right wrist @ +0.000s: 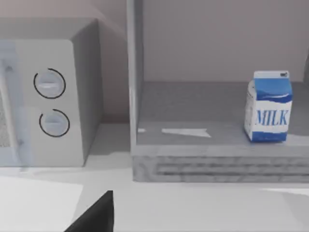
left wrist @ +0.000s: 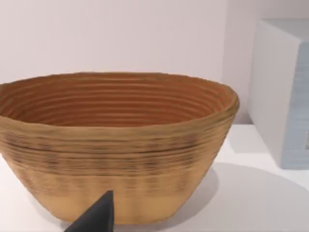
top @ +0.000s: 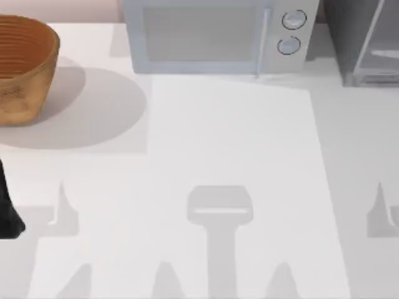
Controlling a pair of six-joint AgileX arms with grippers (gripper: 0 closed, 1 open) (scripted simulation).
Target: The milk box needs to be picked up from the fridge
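The top view looks down at a slant on the table (top: 237, 156). The left wrist view faces the basket (left wrist: 116, 145) closely at the table's far left corner; the right wrist view faces the fridge (right wrist: 217, 159) at the far right corner. All share the microwave (top: 212, 37).

milk box (right wrist: 268, 107) upright inside fridge (top: 365, 43), microwave (top: 215, 34) left, basket (top: 25, 65) far left

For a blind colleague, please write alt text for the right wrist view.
A small blue-and-white milk box stands upright on the floor of the open fridge. Beside the fridge is a pale microwave with two round knobs, and a dark part of the right claw shows at the picture's edge.
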